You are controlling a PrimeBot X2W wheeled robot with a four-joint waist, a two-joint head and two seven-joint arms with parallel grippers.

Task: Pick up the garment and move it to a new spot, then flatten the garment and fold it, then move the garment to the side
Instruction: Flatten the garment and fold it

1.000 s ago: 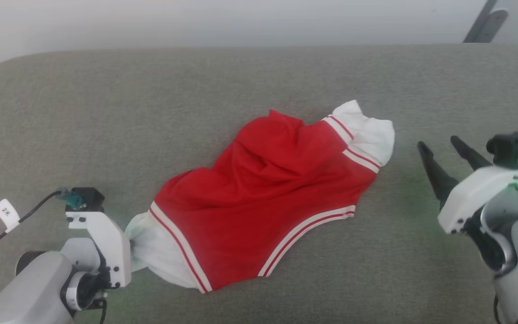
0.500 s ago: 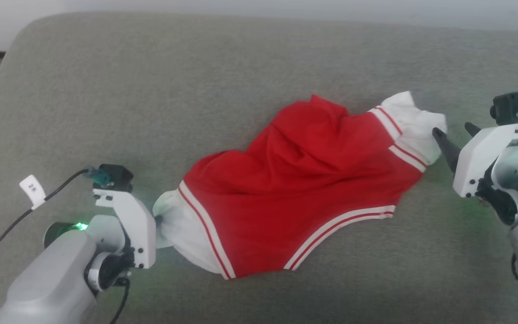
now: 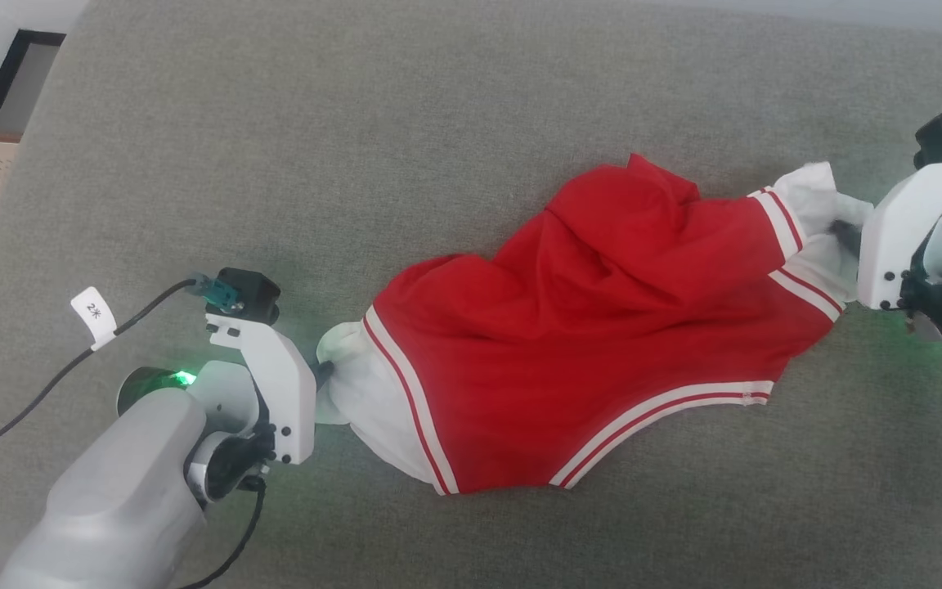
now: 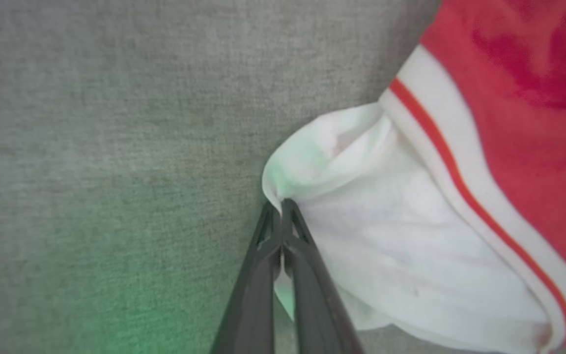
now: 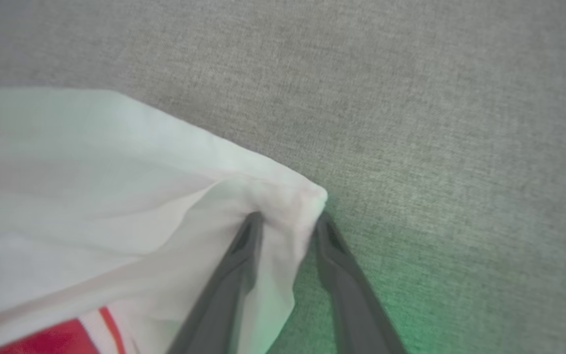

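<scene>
Across the middle of the head view, on the grey woven upholstered surface, the bright red soft fabric garment with white striped cuffs lies crumpled. Its long axis runs from lower left to upper right, and each white cuff end meets one claw. At the lower-left end, my left claw, two long dark fingers, is pinched tight on a fold of cuff. At the upper-right end, my right claw stands partly open, astride the cuff corner, cloth between the fingers but not nipped. Judgement: the right-hand grip is outstanding, and the cloth already lies between those fingertips.
</scene>
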